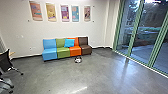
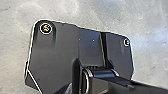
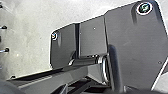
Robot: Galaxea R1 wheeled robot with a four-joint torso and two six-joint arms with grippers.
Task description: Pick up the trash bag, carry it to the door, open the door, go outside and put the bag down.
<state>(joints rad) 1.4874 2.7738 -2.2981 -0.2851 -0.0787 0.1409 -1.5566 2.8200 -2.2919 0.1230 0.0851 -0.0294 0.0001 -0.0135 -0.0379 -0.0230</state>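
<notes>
In the head view a small white and dark bundle (image 1: 78,59), perhaps the trash bag, lies on the floor in front of the orange and brown seats. Tall glass panels with green frames (image 1: 135,30) stand at the right; which of them is the door I cannot tell. Both wrist views look down on the robot's own dark plate and jointed bar over grey floor. How the fingers of either gripper stand cannot be made out.
A row of blue, green, orange and brown seats (image 1: 50,54) with a blue cushion (image 1: 69,43) stands along the white wall. Dark chairs (image 1: 6,62) are at the left edge. Grey floor (image 1: 82,77) stretches in front of the robot.
</notes>
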